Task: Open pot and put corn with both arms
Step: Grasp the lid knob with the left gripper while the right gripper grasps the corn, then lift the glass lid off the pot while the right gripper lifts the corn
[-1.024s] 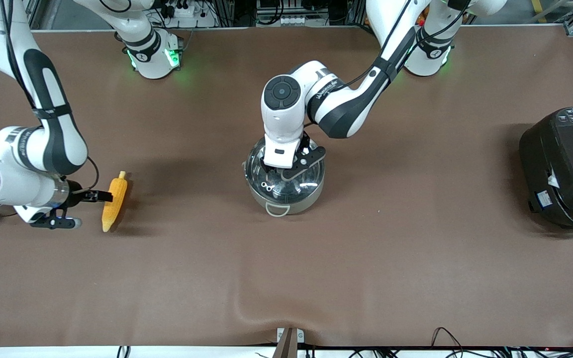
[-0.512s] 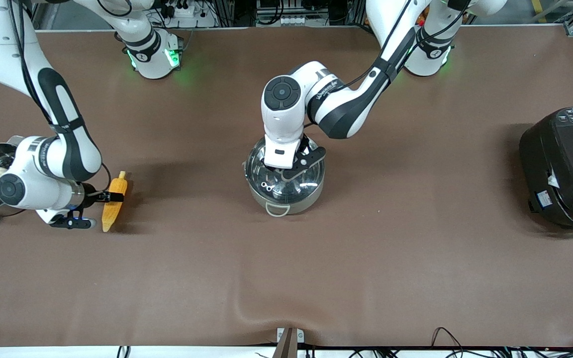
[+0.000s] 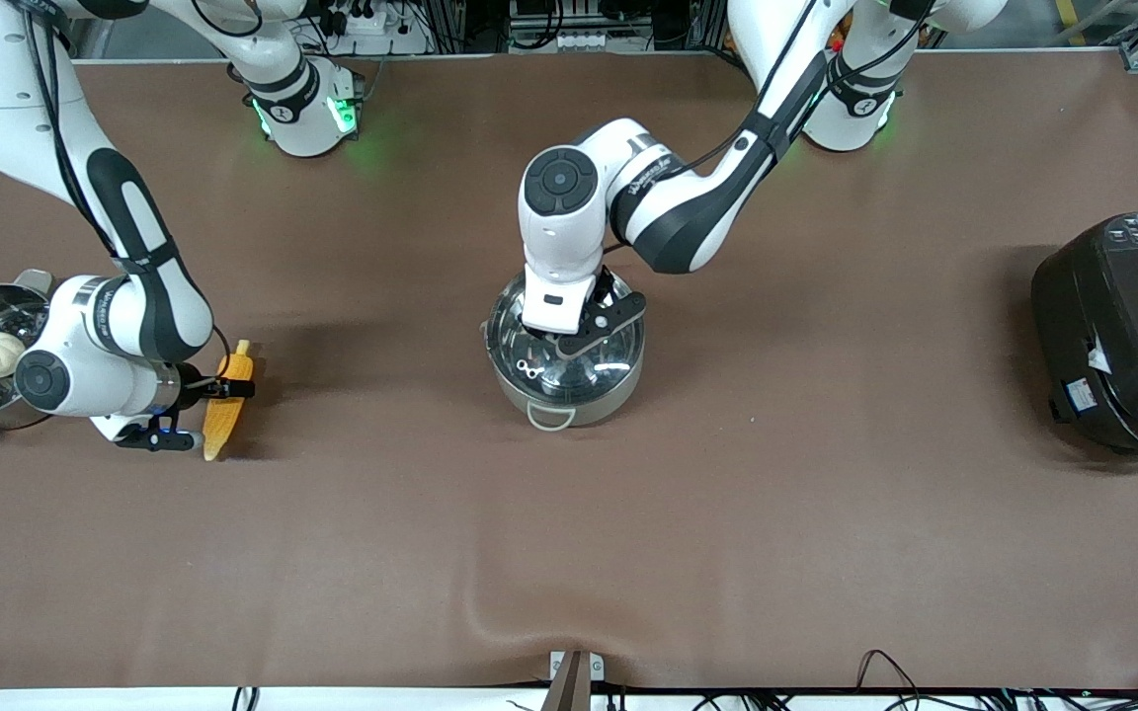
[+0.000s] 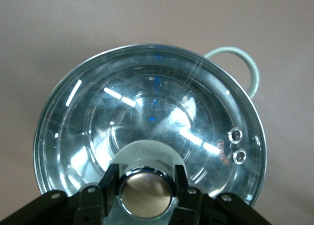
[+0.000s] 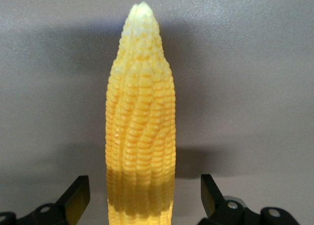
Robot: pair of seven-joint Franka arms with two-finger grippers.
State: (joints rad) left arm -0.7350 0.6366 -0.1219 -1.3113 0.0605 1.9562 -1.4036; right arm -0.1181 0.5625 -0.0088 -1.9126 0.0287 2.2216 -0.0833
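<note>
Two grippers are each at their own thing. Toward the right arm's end of the table, the right gripper [image 3: 216,389] is down at the corn [image 3: 226,403], its fingers spread wide with a gap on each side of the cob, which lies flat on the table between them, pale stub end farthest from the front camera. To do this well, it should close squarely across the cob's thick part, so that the tapered body does not slip out. At mid-table, the left gripper [image 3: 567,339] is clamped on the copper-coloured knob [image 4: 145,192] of the glass lid [image 4: 147,122], which sits on the pot [image 3: 565,390] directly beneath that gripper. A straight upward lift should keep the lid from dragging the pot.
</note>
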